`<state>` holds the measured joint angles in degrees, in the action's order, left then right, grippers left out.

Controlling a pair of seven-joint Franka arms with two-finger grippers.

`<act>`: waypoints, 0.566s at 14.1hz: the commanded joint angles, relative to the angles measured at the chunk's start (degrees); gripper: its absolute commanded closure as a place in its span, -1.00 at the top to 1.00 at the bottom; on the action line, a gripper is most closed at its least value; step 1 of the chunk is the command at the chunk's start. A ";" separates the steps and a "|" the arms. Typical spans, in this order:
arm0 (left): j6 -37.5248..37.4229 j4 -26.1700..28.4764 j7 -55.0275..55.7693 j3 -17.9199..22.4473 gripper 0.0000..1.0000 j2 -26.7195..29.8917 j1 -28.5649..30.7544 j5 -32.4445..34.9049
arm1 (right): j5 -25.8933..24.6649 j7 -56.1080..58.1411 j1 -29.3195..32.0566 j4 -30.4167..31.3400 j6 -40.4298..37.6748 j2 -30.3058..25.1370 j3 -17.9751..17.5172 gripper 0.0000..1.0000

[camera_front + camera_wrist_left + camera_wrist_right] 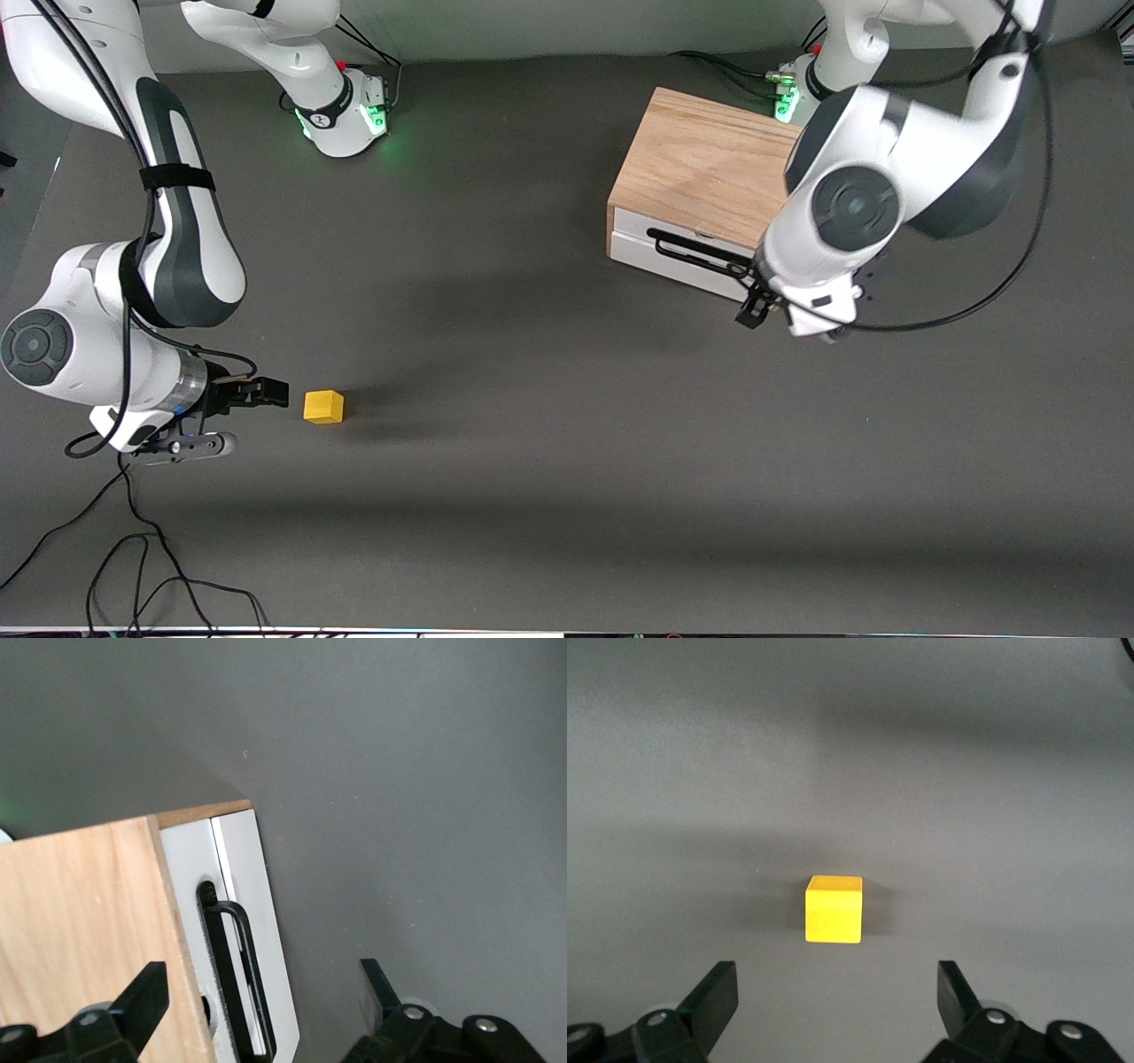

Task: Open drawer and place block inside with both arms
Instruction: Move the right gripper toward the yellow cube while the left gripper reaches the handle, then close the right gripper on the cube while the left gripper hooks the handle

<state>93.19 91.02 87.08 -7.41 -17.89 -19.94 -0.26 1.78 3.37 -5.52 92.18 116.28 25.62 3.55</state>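
i see the left gripper (769,306) high in front of the drawer (678,257), fingers spread wide and empty, above the black bar handle (239,979) without touching it; the drawer sits slightly out of its wood cabinet (700,164), toward the left arm's end of the table (567,496). my right gripper (232,416) hangs high near the right arm's end, fingers released, above the yellow block (323,407) and apart from it. bare table lies all round the block and between it and the drawer.
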 commanded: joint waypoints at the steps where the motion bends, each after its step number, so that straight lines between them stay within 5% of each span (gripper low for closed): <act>1: -0.11 -0.58 5.89 0.55 0.92 -3.80 -3.87 0.08 | -0.11 -1.00 -0.28 5.54 5.26 -1.89 1.28 1.00; 8: 0.15 1.44 5.65 0.38 0.85 -9.62 -5.55 -0.88 | 0.15 -1.09 -0.46 10.29 14.67 -0.40 1.37 1.00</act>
<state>93.18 91.24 92.35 -7.52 -27.66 -24.92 -0.32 1.79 3.17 -5.61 100.24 128.35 25.65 4.69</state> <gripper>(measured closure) 0.075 0.000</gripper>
